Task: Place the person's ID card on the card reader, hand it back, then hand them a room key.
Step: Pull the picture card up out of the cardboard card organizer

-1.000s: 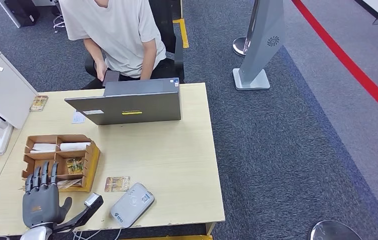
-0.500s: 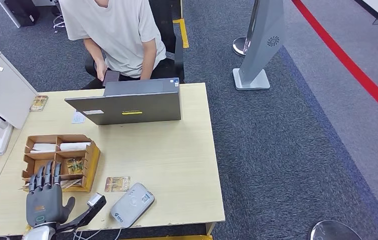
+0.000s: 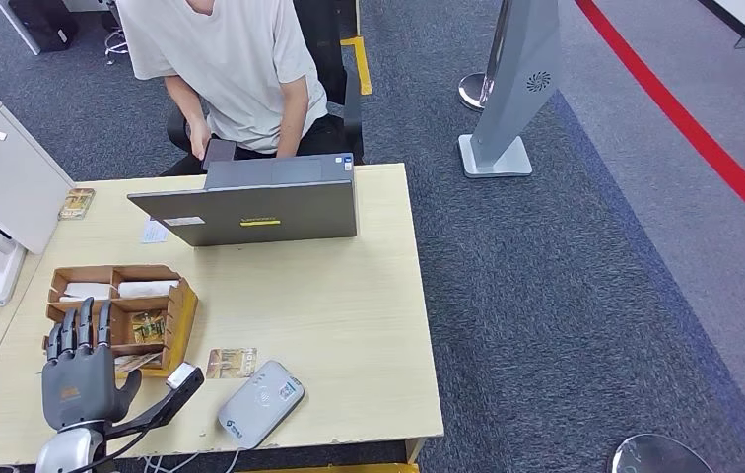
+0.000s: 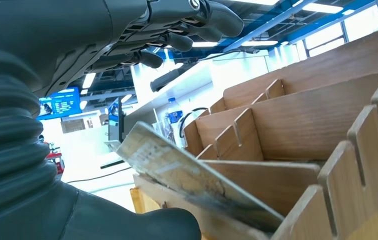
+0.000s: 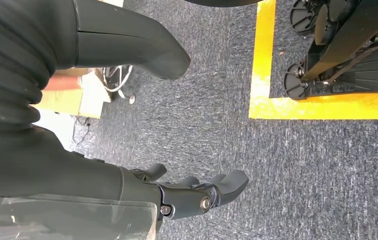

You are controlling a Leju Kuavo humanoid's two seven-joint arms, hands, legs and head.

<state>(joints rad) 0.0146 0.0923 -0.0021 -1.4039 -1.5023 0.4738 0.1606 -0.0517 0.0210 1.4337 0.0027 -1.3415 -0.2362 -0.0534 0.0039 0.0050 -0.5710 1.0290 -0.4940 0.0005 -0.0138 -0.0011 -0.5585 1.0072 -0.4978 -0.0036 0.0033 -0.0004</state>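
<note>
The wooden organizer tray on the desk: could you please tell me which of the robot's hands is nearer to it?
The left hand. It is over the desk at the wooden organizer tray's near edge, fingers spread above it. The right hand hangs down over the carpet, away from the tray.

The left hand (image 3: 81, 379) covers the near left corner of the wooden organizer (image 3: 179, 315) and part of the card (image 3: 135, 362) lying there. The print on that card and on the card (image 3: 231, 362) beside the card reader (image 3: 260, 403) is too small to read. The laptop (image 3: 250, 209) hides the person's (image 3: 226, 69) lap, and the far edge cuts off their head. The white box (image 3: 4, 177) at far left runs off the picture.
</note>
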